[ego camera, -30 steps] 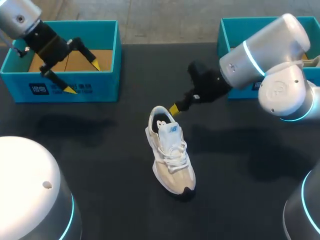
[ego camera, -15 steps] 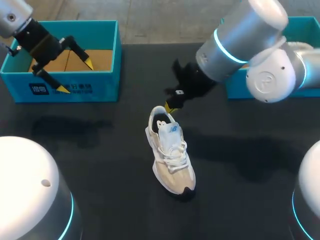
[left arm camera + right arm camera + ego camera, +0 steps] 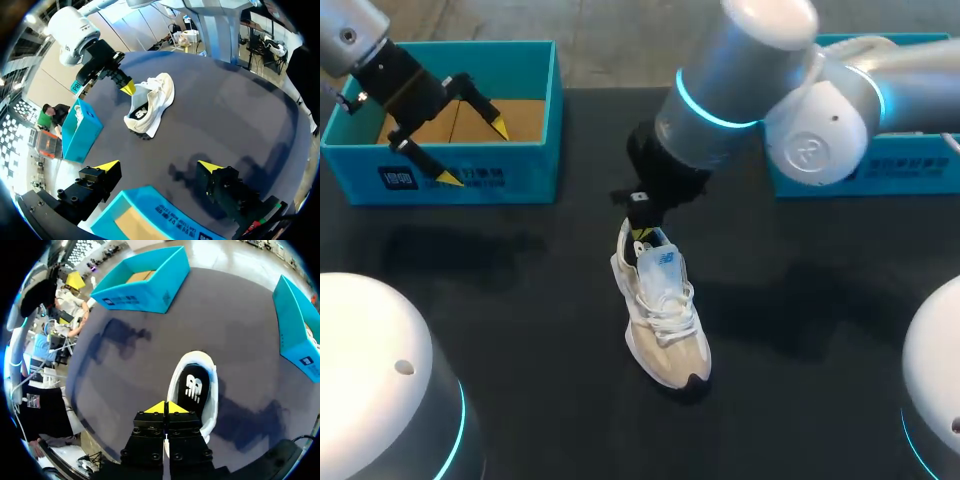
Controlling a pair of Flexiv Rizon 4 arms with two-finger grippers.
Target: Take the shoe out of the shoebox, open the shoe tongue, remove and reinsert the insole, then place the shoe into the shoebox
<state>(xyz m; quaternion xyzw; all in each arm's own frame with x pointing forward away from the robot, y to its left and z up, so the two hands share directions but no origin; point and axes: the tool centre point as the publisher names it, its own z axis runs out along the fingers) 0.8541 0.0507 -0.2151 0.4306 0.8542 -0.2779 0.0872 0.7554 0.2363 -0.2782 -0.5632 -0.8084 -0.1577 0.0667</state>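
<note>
table (image 3: 520,300) dark, shoe (image 3: 660,310) upright | left fingers (image 3: 498,126) spread over shoebox (image 3: 520,182) | right fingers (image 3: 156,408) clenched over shoe

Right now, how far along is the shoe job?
Done: the shoe stands on the table, out of the shoebox. Underway: the right hand, shut, hovers at the shoe's opening by the tongue. Left: the insole lies inside, so pulling, reinserting and boxing remain. The left hand hangs open over the shoebox.

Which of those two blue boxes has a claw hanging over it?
The left box, with the left gripper open above it. The right box has none: the right gripper is at the heel of the shoe.
</note>
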